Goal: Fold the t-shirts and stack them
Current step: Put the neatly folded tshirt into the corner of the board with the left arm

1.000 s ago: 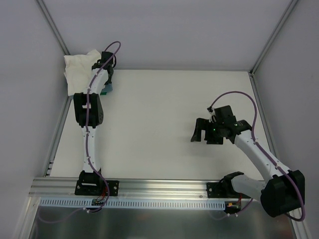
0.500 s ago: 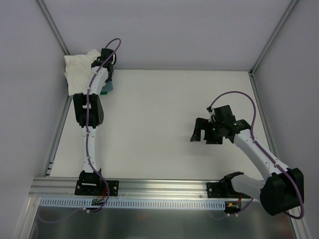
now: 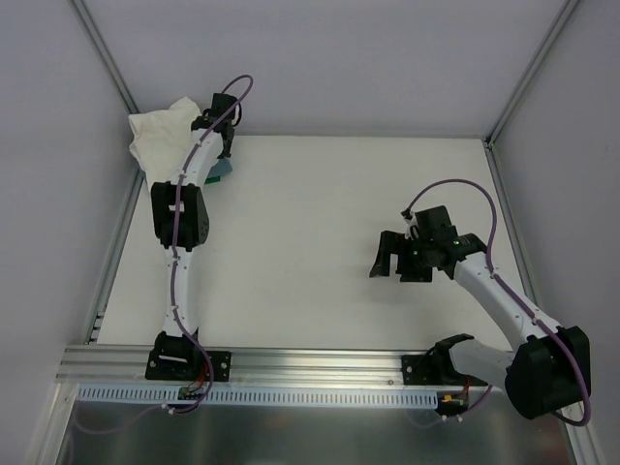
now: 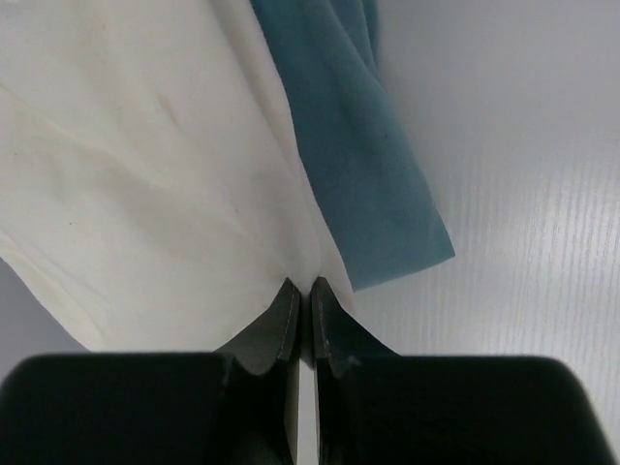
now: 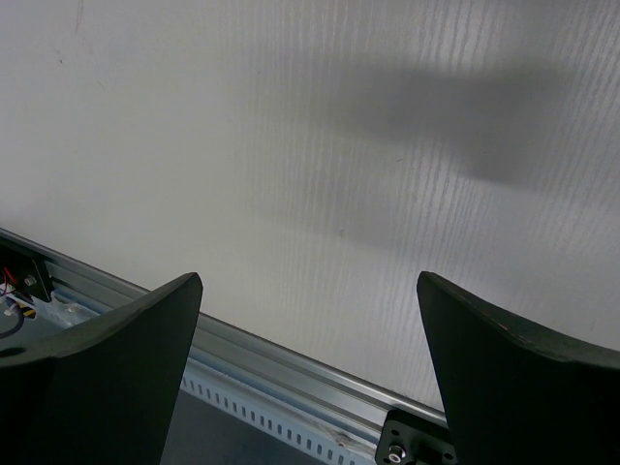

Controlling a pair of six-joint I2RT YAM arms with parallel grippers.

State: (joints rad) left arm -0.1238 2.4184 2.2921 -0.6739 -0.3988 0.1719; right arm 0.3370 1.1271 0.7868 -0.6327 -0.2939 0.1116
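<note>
Jaws report: left jaws pinched on cloth, right jaws spread wide.
At the tips of the left jaws sits an edge of the cream t-shirt (image 4: 145, 174), with the teal t-shirt (image 4: 373, 174) touching it alongside. There are two tees, one of each colour, both bunched at the upper left corner of the bench (image 3: 310, 213). Right of centre, the right jaws hang over the bench. From above only a teal sliver shows, while the left wrist view shows a broad strip.

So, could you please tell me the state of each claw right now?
Left claw: closed, pinching the cream t-shirt.
Right claw: open, holding nothing.
</note>
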